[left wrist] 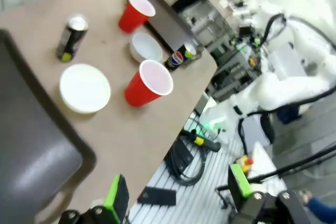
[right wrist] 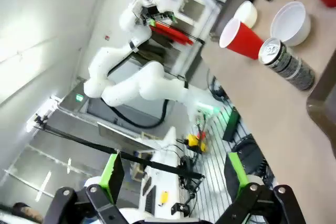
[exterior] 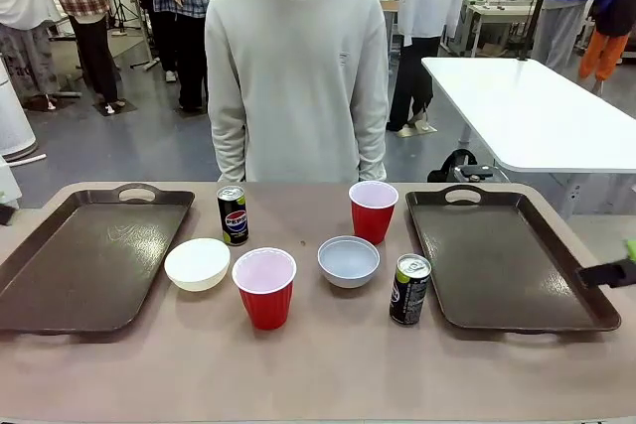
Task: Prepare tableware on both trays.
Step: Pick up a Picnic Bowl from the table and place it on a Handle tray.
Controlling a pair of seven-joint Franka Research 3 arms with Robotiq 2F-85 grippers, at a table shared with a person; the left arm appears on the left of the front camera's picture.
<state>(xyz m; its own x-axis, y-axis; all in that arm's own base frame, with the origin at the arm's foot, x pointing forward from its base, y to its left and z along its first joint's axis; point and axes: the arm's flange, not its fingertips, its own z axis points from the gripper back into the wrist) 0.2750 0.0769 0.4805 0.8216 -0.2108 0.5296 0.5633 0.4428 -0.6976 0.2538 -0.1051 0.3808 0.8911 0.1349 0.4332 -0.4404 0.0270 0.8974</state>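
Two dark brown trays lie bare, one at the left (exterior: 79,265) and one at the right (exterior: 507,265). Between them stand two red cups (exterior: 264,288) (exterior: 373,211), a cream-white bowl (exterior: 197,264), a grey-white bowl (exterior: 349,261) and two dark cans (exterior: 233,214) (exterior: 409,289). My left gripper (left wrist: 178,192) hangs open off the table's near edge, by the left tray's corner (left wrist: 31,145). My right gripper (right wrist: 174,174) is open too, out past the table edge near the closer can (right wrist: 286,64); one finger (exterior: 611,270) shows at the right tray's rim.
A person in a pale grey sweater (exterior: 298,76) stands at the far side, hands out of sight. A white table (exterior: 537,106) stands behind to the right. Cables and gear (left wrist: 184,161) lie on the floor below the near edge.
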